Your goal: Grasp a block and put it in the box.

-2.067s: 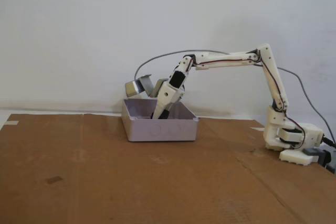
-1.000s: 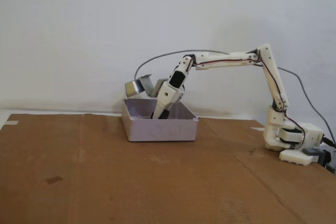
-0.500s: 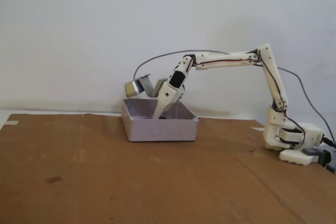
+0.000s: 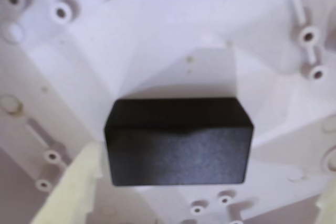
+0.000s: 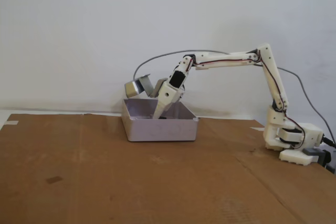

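Matte black rectangular block [image 4: 177,141] lies flat on floor of shallow pale lavender-grey plastic box [image 5: 160,128], long axis across wrist view. White two-finger gripper [image 5: 159,114] above it, fingers [image 4: 71,192] spread wide, holding nothing, clear of block.

wrist close above box [image 4: 157,40], fixed side-on

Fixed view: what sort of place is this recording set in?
Probably a makeshift hobby bench, not a lab: cardboard as work surface, a bare white wall behind, and one small arm reaching into the box.
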